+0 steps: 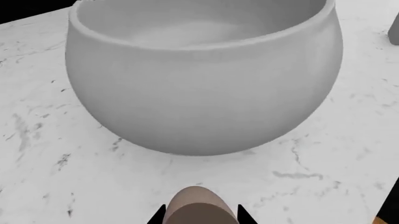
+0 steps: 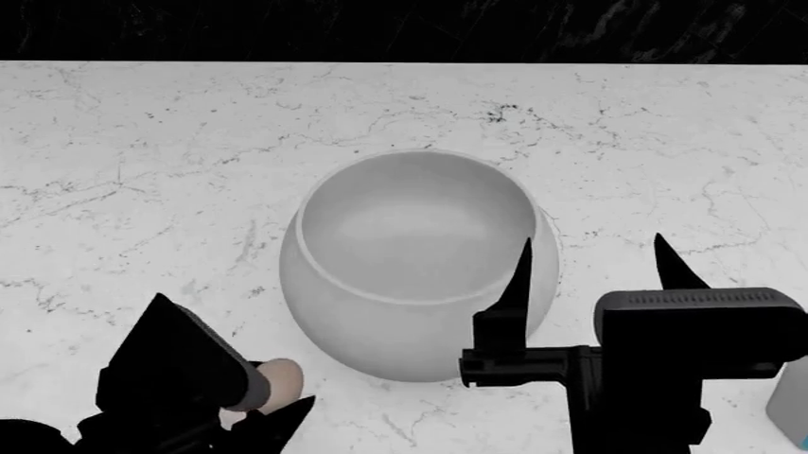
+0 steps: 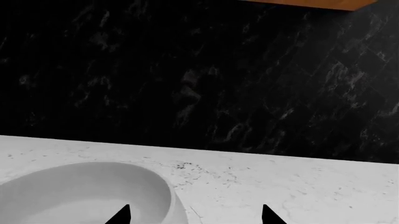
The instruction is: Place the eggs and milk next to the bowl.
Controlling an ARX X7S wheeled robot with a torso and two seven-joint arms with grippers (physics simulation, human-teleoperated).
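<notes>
Marble table [image 2: 151, 142] | 1 bowl [image 2: 417, 265] at frame centre | 1 egg [image 2: 275, 386], lower left beside the bowl, clamped between left fingers [image 2: 293, 416] | right fingers [image 2: 520, 274] spread wide, holding nothing, over bowl's right rim | 1 milk [image 2: 790, 405] at lower-right edge

One bowl [image 2: 417, 265], one egg [image 2: 280, 383], one bottle [image 2: 793, 407].
</notes>
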